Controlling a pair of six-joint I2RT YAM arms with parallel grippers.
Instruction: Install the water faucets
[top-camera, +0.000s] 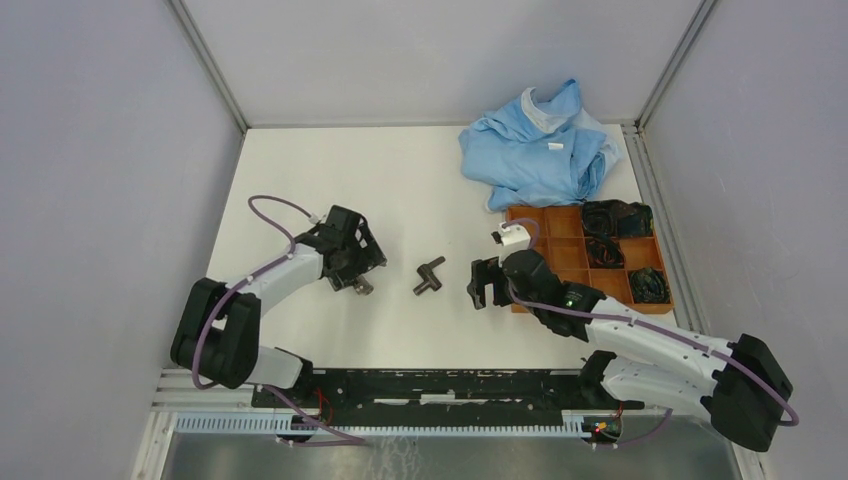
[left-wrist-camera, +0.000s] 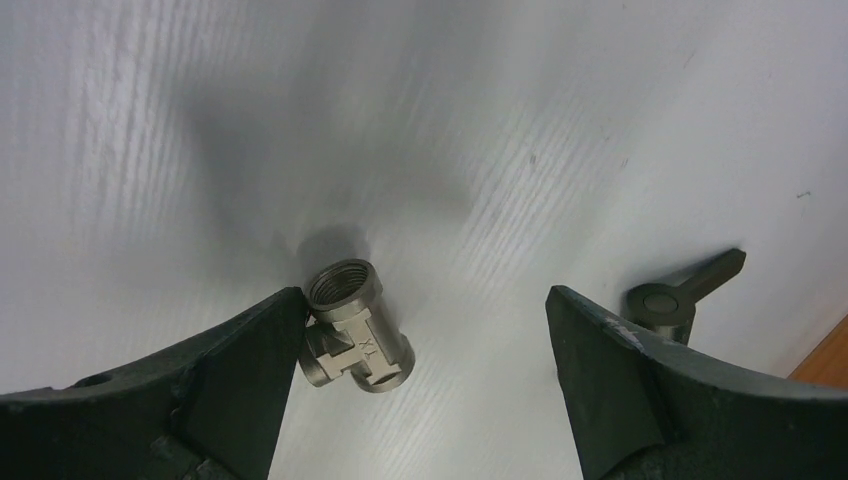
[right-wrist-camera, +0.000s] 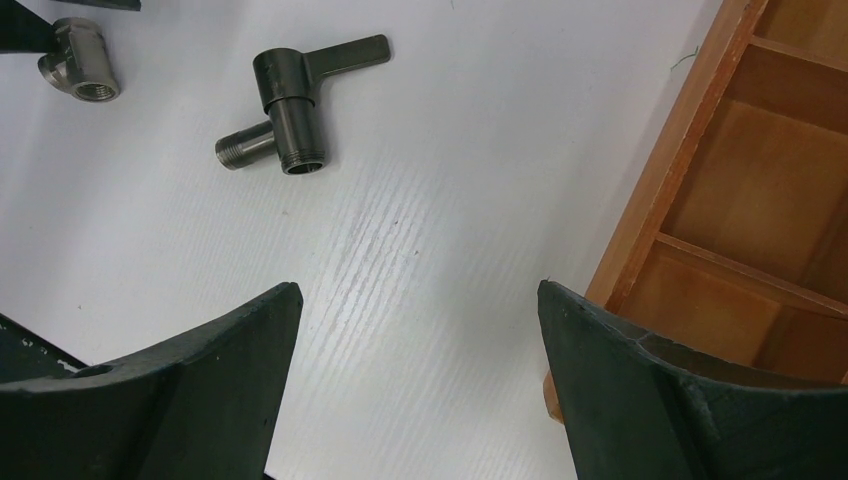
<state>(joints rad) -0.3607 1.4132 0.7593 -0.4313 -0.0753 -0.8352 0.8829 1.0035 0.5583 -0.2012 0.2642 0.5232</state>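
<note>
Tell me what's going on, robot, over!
Left jaws open around the stubby fitting, close against one jaw. Right jaws open over bare table beside the wooden tray. Handled faucet piece lies loose, untouched, mid-table. Nothing blocking.

White links (top-camera: 650, 337), black joints (top-camera: 225, 335); purple cables (top-camera: 265, 198) along each arm; matte black end effector fingers (left-wrist-camera: 220, 380).
</note>
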